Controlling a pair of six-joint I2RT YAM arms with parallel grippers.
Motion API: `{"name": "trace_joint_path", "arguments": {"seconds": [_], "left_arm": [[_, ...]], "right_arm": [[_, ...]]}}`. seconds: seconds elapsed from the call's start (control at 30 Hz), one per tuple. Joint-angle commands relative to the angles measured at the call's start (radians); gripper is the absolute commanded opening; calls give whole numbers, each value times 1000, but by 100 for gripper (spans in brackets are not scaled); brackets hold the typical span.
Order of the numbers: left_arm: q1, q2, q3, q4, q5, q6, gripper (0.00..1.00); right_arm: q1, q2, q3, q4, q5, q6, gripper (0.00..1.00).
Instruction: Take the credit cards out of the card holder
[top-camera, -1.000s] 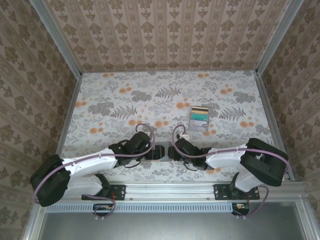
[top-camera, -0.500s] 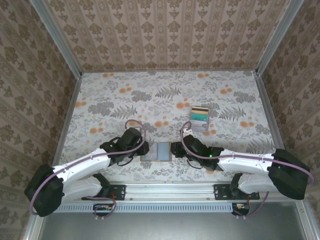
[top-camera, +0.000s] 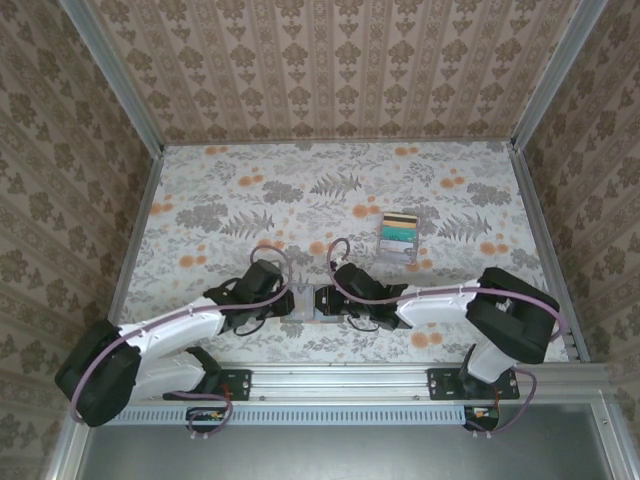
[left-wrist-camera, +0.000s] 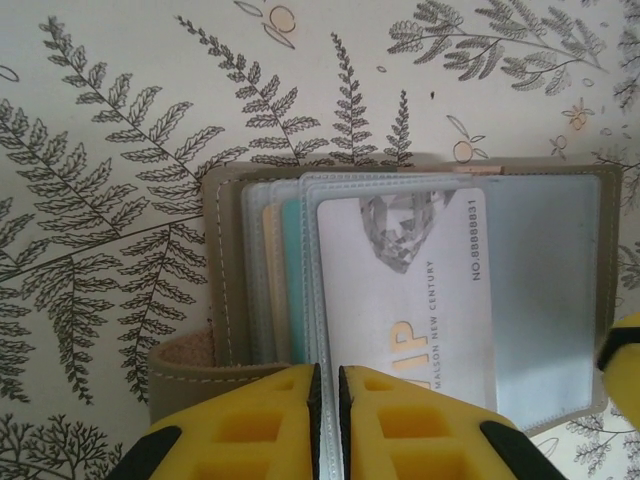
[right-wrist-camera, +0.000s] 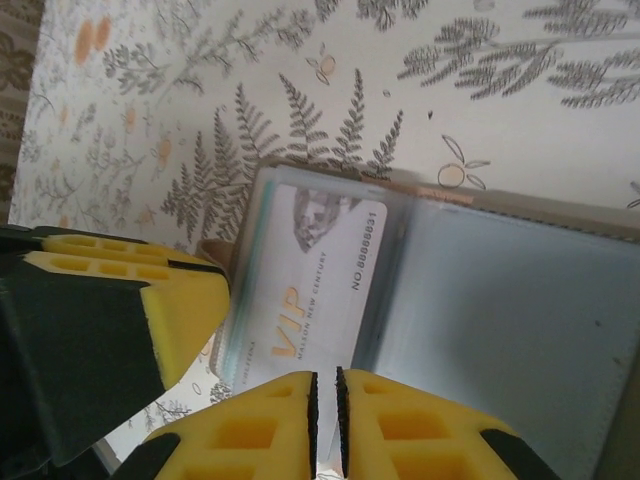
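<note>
Left tool (left-wrist-camera: 327, 388) and right tool (right-wrist-camera: 325, 388) hover over the open card holder, table (left-wrist-camera: 100, 80) around.

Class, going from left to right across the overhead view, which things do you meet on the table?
left pincer → card holder → right pincer → card box

You're facing damask-papered walls (top-camera: 340, 70) left, right and far, aluminium corner rails (top-camera: 112, 75), and a fern-and-orange-blossom tablecloth (top-camera: 230, 185).
</note>
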Motion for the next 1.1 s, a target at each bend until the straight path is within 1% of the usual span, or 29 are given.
{"name": "trace_joint_path", "arguments": {"seconds": [0.0,0.07,0.3,0.47,0.77,0.83,0.97,1.0,1.07], "left_arm": [[0,32,-13,16,10,-2,14],[-4,51,-10,9,5,-3,12],[-24,68,-9,5,-13,-14,12],[-32,67,-7,1,-16,-20,11],[-44,69,-3,0,-20,-23,10],[-45,68,-2,-3,-23,-22,9],[-46,69,0,-21,-36,-28,3],[-45,70,4,-36,-46,-32,1],[-43,82,18,-79,-73,-36,0]], "right_arm": [[-13,50,23,63,-52,45,18],[-17,71,23,83,-62,53,18],[-18,131,28,123,-87,66,18],[-19,144,31,133,-92,70,17],[-20,161,36,163,-115,80,18],[-20,164,36,162,-115,84,14],[-21,155,22,163,-103,92,0],[-21,150,18,162,-100,91,0],[-24,139,6,159,-94,91,0]]}}
